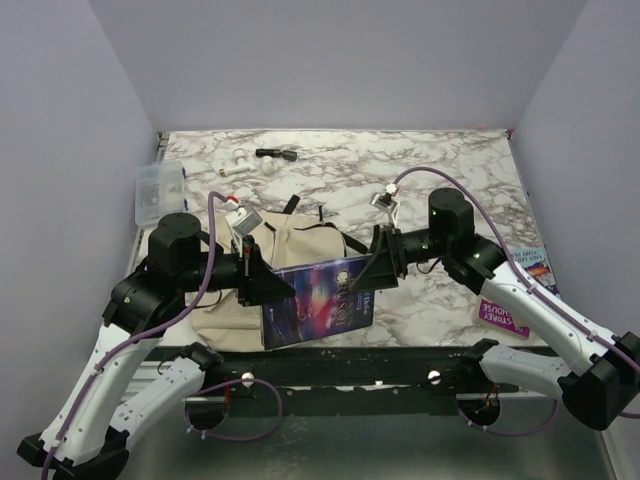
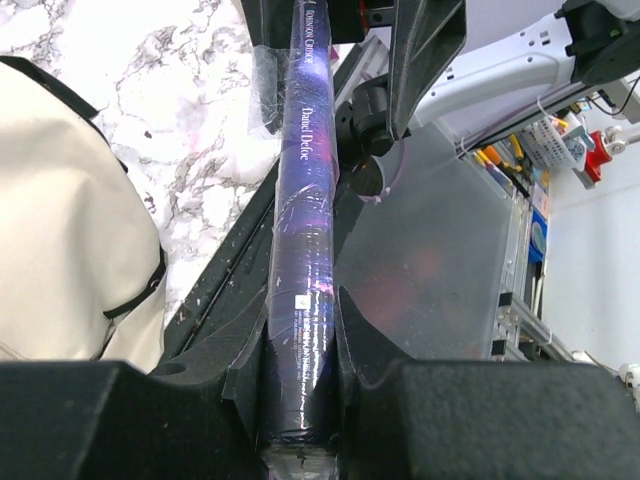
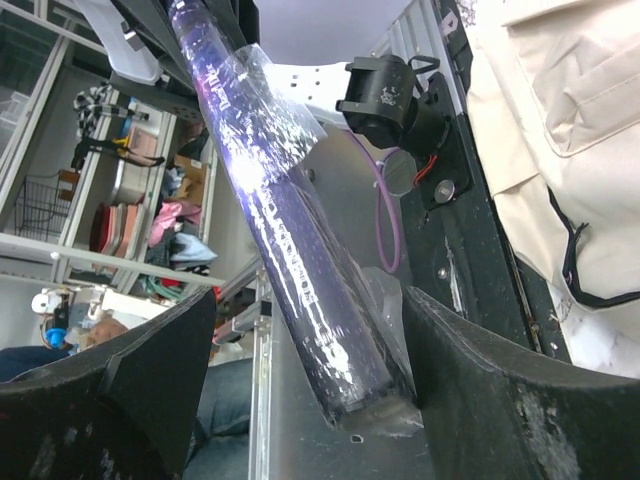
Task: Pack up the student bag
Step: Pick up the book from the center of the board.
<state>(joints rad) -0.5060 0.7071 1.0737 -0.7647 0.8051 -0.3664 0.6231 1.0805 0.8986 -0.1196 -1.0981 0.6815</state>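
A dark purple book (image 1: 318, 300) in clear plastic wrap hangs above the near edge of the table, partly over the student bag (image 1: 290, 245), a beige canvas backpack lying flat. My left gripper (image 1: 270, 290) is shut on the book's left end; in the left wrist view both fingers press the spine (image 2: 305, 250) at the gripper (image 2: 303, 310), with the bag (image 2: 60, 220) at the left. My right gripper (image 1: 372, 270) straddles the book's right end. In the right wrist view the book (image 3: 290, 240) leans on one finger of the open gripper (image 3: 305, 320), with a wide gap to the other. The bag (image 3: 560, 90) shows at upper right.
A small clear plastic box (image 1: 160, 190) stands at the back left. A black tool (image 1: 275, 154) and small white bits (image 1: 240, 160) lie at the back. Two more books (image 1: 505, 315) (image 1: 530, 265) lie at the right edge. A black rail (image 1: 350, 365) runs along the front.
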